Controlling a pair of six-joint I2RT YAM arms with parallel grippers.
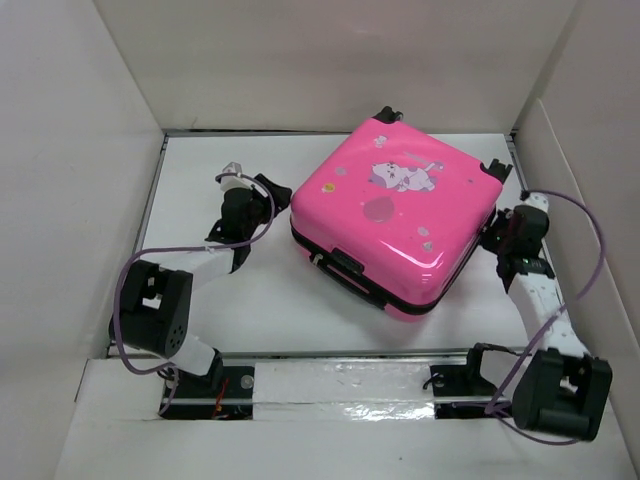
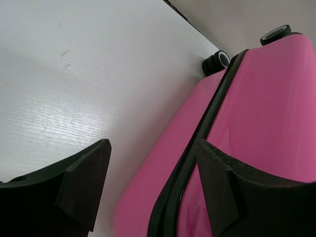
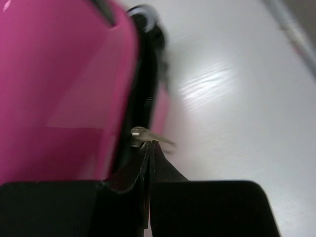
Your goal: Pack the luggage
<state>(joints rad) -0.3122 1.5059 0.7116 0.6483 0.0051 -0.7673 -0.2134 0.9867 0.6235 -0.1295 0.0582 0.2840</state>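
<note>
The pink suitcase (image 1: 390,215) lies flat and shut on the white table (image 1: 250,300). It is turned cornerwise, right of centre, with its cartoon print (image 1: 405,173) facing up. From overhead you only see both arms drawn in close to it, the left gripper (image 1: 268,188) by its left corner and the right gripper (image 1: 497,233) at its right side.

The wrist cameras tell more. On the left, the fingers (image 2: 81,182) stand wide apart and hold nothing. One is over bare table and the other is in front of the case's side, by the black zip seam (image 2: 197,148) that runs up towards two wheels (image 2: 216,60). The right wrist view is blurred, but the jaws are pressed together to a slit, with a small metal zip tab (image 3: 148,137) just beyond their tips.

White walls (image 1: 80,150) box the table in on three sides.
</note>
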